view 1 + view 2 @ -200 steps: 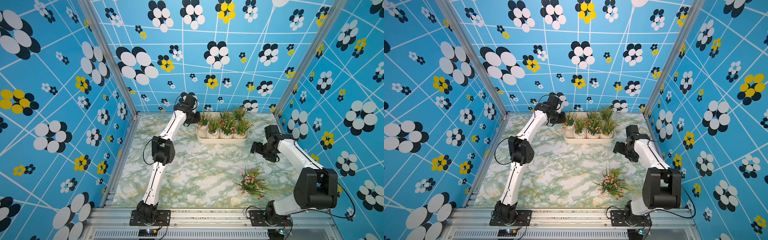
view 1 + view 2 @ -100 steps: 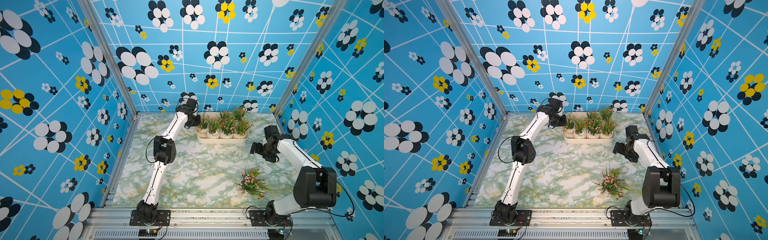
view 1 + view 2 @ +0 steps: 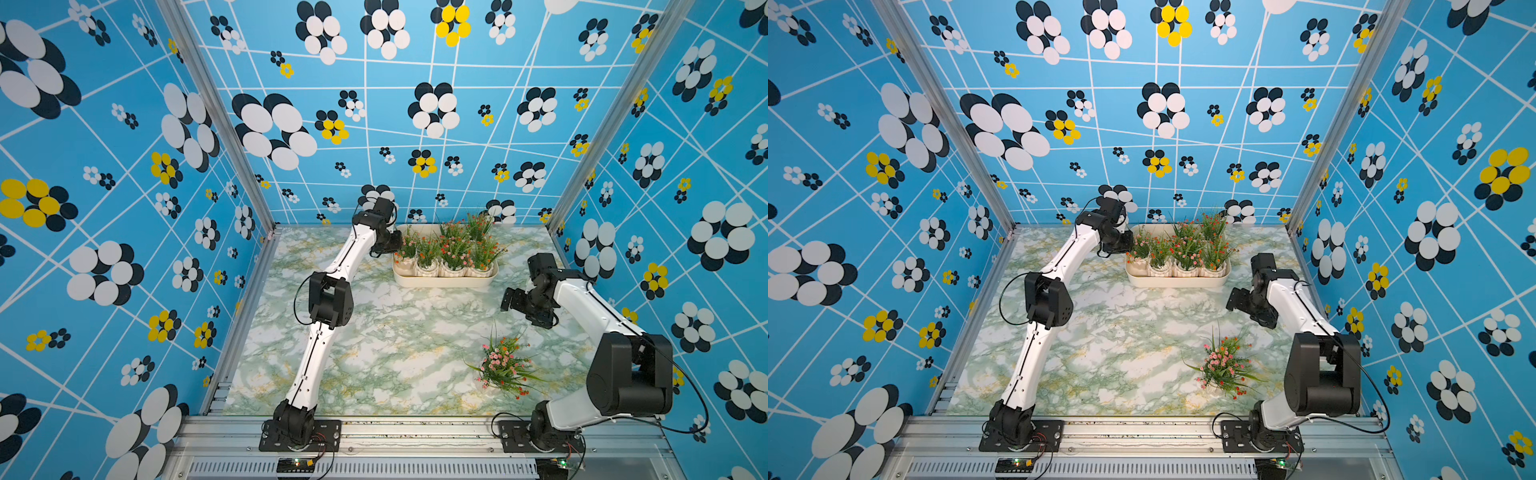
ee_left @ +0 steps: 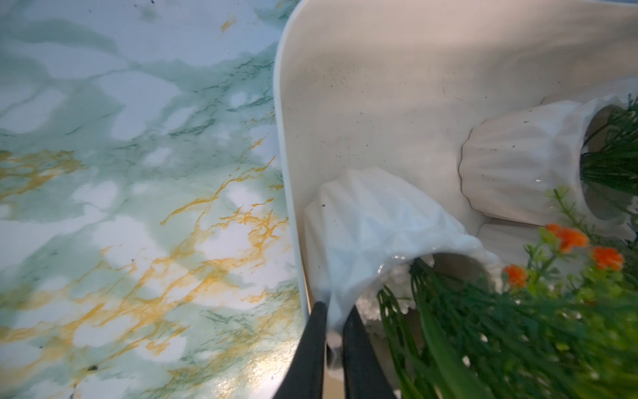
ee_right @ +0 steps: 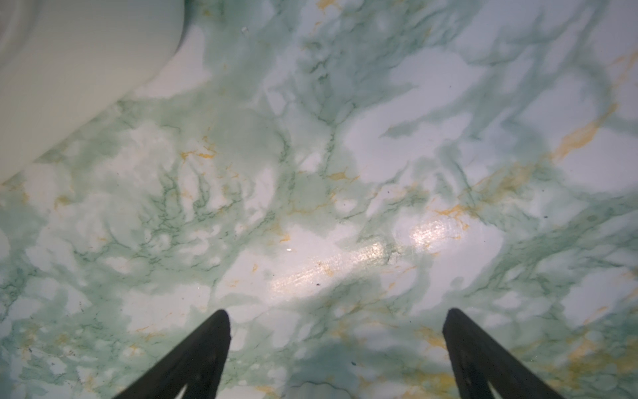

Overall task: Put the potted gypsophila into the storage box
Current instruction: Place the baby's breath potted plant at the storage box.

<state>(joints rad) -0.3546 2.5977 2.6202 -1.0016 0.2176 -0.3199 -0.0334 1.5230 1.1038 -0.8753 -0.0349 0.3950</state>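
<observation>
The cream storage box (image 3: 441, 284) (image 3: 1175, 284) stands at the back of the table with several potted gypsophila in it. My left gripper (image 3: 390, 246) (image 4: 336, 305) is at the box's left end, shut on the rim of a white ribbed pot (image 4: 373, 235) that sits inside the box wall (image 4: 281, 138). Another pot (image 4: 518, 165) stands just beyond it. One more potted gypsophila (image 3: 503, 368) (image 3: 1223, 368) stands alone on the table at the front right. My right gripper (image 3: 509, 299) (image 5: 336, 316) hovers open over bare table, right of the box.
The marble-patterned table (image 3: 374, 332) is enclosed by blue flowered walls on three sides. A rounded corner of the box (image 5: 69, 69) shows in the right wrist view. The left arm's elbow (image 3: 330, 297) hangs over the table's left side.
My left arm has come down slightly with the pot at the box's left end. The right arm has hardly moved.
</observation>
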